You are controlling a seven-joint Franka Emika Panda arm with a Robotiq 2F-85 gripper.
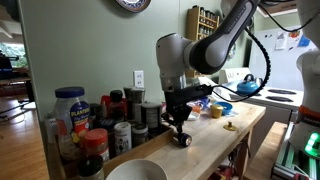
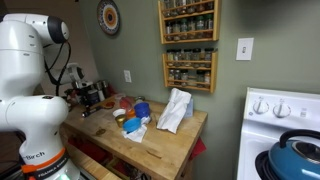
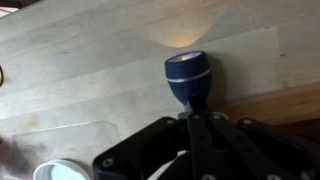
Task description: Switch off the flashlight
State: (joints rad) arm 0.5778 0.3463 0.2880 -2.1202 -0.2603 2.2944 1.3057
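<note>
The flashlight [image 3: 187, 75] is a short dark cylinder with a wider bluish head. It is lit and throws a warm patch of light on the pale wooden counter [image 3: 80, 60] ahead of it. My gripper [image 3: 195, 112] has its fingers shut together, with the tips against the flashlight's tail end. In an exterior view the gripper [image 1: 180, 124] points down at the flashlight [image 1: 182, 140] on the counter. In an exterior view the gripper [image 2: 88, 97] is at the counter's far end, and the flashlight is too small to make out.
Black-lidded jars and bottles [image 1: 95, 125] crowd the wall side beside the arm. A white bowl [image 1: 135, 172] is at the near edge. A blue bowl [image 1: 222, 108] and a small yellow object [image 1: 230, 126] lie further along. A white cloth [image 2: 175, 110] lies on the counter, and a stove [image 2: 285, 120] stands beyond.
</note>
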